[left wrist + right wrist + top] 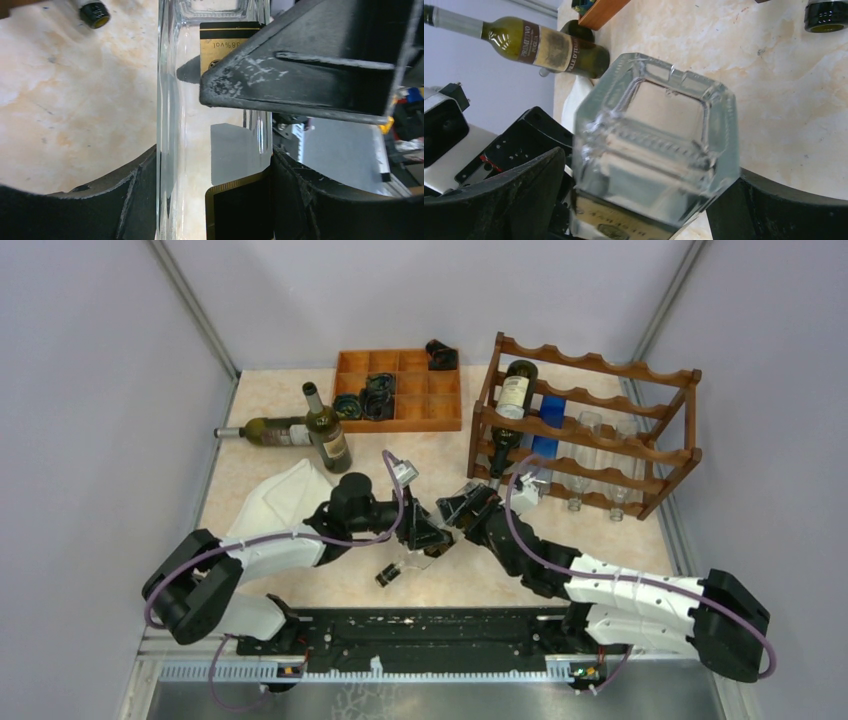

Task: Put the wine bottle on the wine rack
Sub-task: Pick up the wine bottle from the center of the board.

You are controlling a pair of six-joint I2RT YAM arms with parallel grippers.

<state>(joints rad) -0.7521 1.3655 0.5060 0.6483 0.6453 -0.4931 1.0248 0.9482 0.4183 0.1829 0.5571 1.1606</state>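
Note:
A clear square-sided wine bottle point(408, 562) with a black and gold label hangs tilted above the table's near middle, dark cap toward the arm bases. My left gripper point(428, 538) is shut on its body; in the left wrist view both fingers point(135, 200) press the glass point(210, 100). My right gripper point(452, 512) is open, its jaws set either side of the bottle's thick base point(654, 145); one finger point(774, 210) meets a corner, the other stands just off it. The reddish-brown wine rack point(590, 425) stands at the back right.
The rack holds a dark bottle point(513, 390) and clear bottles lower down. A green bottle point(270, 430) lies at the back left beside an upright one point(327, 430). An orange-brown compartment tray point(400, 390) sits at the back. A white cloth point(285, 495) lies under the left arm.

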